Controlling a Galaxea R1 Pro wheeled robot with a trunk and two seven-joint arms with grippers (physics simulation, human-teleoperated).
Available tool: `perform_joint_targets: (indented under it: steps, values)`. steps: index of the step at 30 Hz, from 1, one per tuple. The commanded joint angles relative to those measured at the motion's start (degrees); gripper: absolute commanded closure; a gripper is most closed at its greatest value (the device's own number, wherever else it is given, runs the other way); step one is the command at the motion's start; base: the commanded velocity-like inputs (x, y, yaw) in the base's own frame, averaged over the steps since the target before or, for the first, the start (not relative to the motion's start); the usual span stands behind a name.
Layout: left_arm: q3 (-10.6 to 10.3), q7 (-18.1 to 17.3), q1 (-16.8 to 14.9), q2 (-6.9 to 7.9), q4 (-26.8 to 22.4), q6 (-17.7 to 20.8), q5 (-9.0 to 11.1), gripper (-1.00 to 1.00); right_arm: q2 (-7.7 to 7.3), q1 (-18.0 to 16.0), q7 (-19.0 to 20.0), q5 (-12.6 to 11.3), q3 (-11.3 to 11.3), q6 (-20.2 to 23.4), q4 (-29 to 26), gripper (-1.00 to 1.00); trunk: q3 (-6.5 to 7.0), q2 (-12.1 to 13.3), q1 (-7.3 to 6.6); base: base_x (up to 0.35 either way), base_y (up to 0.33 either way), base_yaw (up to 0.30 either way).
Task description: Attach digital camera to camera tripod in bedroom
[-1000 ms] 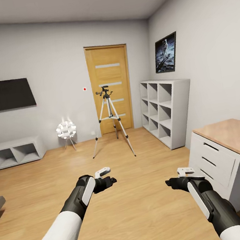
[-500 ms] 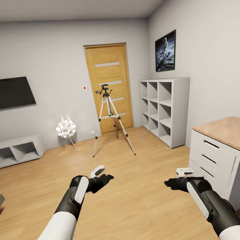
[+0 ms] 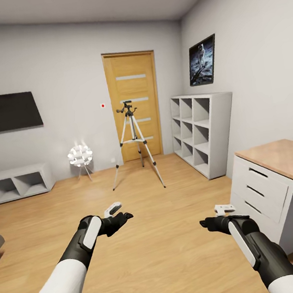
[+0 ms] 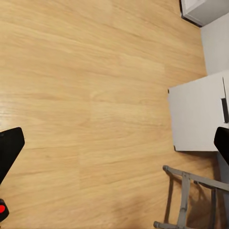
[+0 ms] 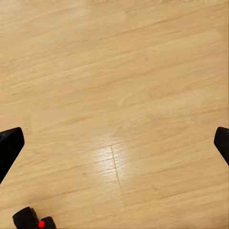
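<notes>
Nearest to where I stood, the robot's two arms reached out low over the light plank floor (image 3: 181, 262) of the bedroom. The left gripper (image 3: 123, 216) hung with its fingers spread wide and nothing between them; in the left wrist view the two black fingertips (image 4: 10, 150) sat at opposite edges with bare floor between, and a corner of a white cabinet (image 4: 195, 119) and a grey metal frame (image 4: 191, 195) lay below. The right gripper (image 3: 205, 223) was likewise wide open and empty, its dark fingertips (image 5: 9, 148) far apart over bare planks. In that same wrist view a small black object with a red dot (image 5: 36, 220) showed at the edge; whether it was the digital camera I could not tell. To the right of the right arm stood a white drawer unit (image 3: 266, 199) with a wooden top. Farther on, the camera tripod (image 3: 134, 143) stood upright on its three silver legs, just in front of the wooden door (image 3: 135, 106), well apart from both grippers. Left of the tripod sat a small white lamp (image 3: 80, 156), and beyond that a low white shelf (image 3: 16, 183) under a black wall screen (image 3: 6, 112). Right of the tripod a white cube shelf (image 3: 203, 134) stood against the wall, with the astronaut picture (image 3: 202, 60) hanging above it.
</notes>
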Motion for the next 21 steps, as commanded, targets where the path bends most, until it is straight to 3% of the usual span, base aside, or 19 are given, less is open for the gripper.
perform_joint_targets:
  steps: [1, 4, 5, 13, 21]
  values:
    - [0.3, 0.3, 0.0, -0.06, -0.1, 0.3, 0.4, -1.0, -0.01, 0.0, 0.1, -0.2, -0.1, 0.3, -0.1, -1.0, -0.25, -0.4, 0.22, 0.0, 0.0, 0.0]
    - [0.3, 0.3, 0.0, -0.06, 0.0, 0.3, 0.4, -1.0, -0.02, 0.0, 0.3, -0.2, -0.1, 0.3, -0.3, -1.0, -0.79, -1.7, 0.88, 0.0, 0.0, 0.0]
    - [0.3, 0.3, 0.0, -0.05, -0.1, 0.3, 0.3, -1.0, -0.13, 0.0, 6.2, -0.2, 0.0, 0.3, -0.9, -1.0, -0.97, -2.1, 1.1, 0.0, 0.0, 0.0]
    - [0.3, 0.3, 0.0, -0.03, 0.0, 0.3, 0.3, -1.0, -0.19, 0.0, 14.4, 0.1, -0.1, 1.3, -1.0, -1.0, -2.4, -5.3, 2.86, 0.0, 0.0, 0.0]
    - [0.2, 0.3, 0.0, -0.04, 0.0, 0.3, 0.3, -1.0, -0.27, 0.0, 16.2, 0.3, -0.2, 2.2, -1.0, -1.0, -3.84, -8.5, 4.62, 0.0, 0.0, 0.0]
